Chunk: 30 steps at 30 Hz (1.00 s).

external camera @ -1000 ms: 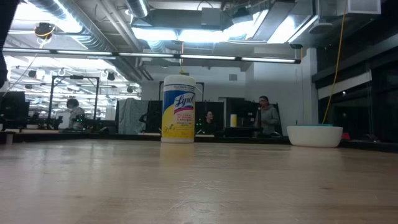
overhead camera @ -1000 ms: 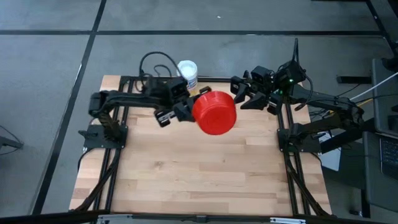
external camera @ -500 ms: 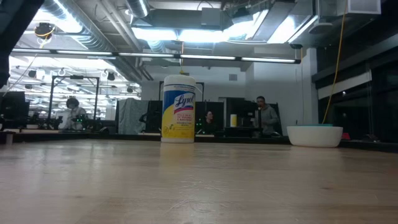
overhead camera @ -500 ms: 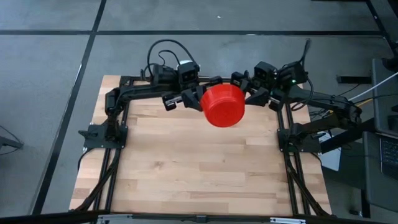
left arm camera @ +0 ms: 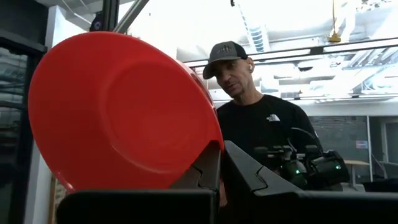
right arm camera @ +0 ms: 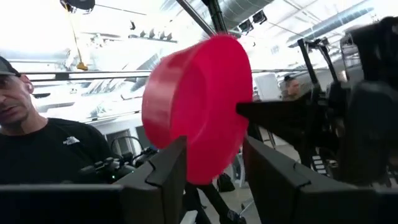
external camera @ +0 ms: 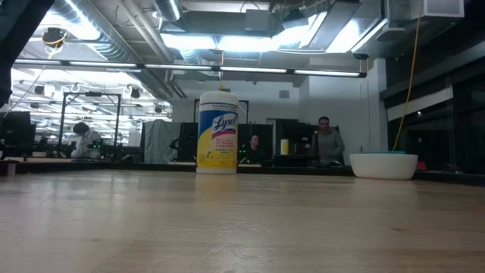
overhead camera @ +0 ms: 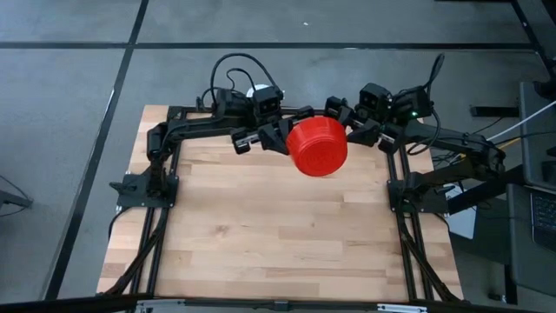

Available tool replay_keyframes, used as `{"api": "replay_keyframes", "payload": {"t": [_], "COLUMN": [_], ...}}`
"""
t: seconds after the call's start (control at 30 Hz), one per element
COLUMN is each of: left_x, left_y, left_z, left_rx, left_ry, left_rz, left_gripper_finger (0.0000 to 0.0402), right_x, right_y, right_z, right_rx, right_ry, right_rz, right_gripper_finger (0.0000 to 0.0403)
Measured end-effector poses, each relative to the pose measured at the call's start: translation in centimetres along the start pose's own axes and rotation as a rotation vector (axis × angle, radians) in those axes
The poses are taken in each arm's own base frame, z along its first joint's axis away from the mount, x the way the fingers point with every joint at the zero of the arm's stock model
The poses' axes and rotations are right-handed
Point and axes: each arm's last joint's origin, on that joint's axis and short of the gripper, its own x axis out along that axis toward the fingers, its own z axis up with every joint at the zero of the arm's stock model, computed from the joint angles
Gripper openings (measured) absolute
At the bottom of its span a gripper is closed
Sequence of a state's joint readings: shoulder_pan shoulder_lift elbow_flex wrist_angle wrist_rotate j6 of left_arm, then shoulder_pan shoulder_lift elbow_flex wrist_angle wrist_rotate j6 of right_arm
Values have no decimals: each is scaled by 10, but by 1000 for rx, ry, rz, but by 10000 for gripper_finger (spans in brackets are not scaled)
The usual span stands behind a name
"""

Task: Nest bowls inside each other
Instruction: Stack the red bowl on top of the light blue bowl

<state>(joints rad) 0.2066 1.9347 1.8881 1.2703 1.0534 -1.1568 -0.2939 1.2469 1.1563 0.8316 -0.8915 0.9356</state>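
One red bowl, gripped by the closed left end effector between it and the open right end effector, is not nested yet, well apart from the white bowl on the tabletop.

Red bowl aloft, tilted; white bowl upright

The bowl aloft is plain bright red, inside and out, and both arms with their end effectors are black. The counter is pale blond wood in narrow strips, and the canister on it is white with a yellow label lettered in blue. A white bowl shows a light-blue rim inside; the person wears a black shirt and dark cap.
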Motion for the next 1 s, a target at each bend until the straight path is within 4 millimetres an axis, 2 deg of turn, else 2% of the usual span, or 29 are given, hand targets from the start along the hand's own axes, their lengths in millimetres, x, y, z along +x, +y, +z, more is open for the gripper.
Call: {"api": "replay_keyframes", "payload": {"t": [0.33, 0.73, 1.0], "left_x": [-7, -11, -15], "left_y": [10, 12, 13], "left_z": [-7, -8, -6], "left_rx": [-32, -43, -55], "left_ry": [12, 20, 34], "left_rz": [27, 27, 33], "left_gripper_finger": [2, 2, 2], "right_x": [13, 19, 18], "right_y": [8, 4, 6], "right_z": [24, 22, 19], "right_rx": [-52, -21, -5], "right_ry": [9, 69, 143], "right_rz": [66, 94, 143], "right_gripper_finger": [128, 102, 27]}}
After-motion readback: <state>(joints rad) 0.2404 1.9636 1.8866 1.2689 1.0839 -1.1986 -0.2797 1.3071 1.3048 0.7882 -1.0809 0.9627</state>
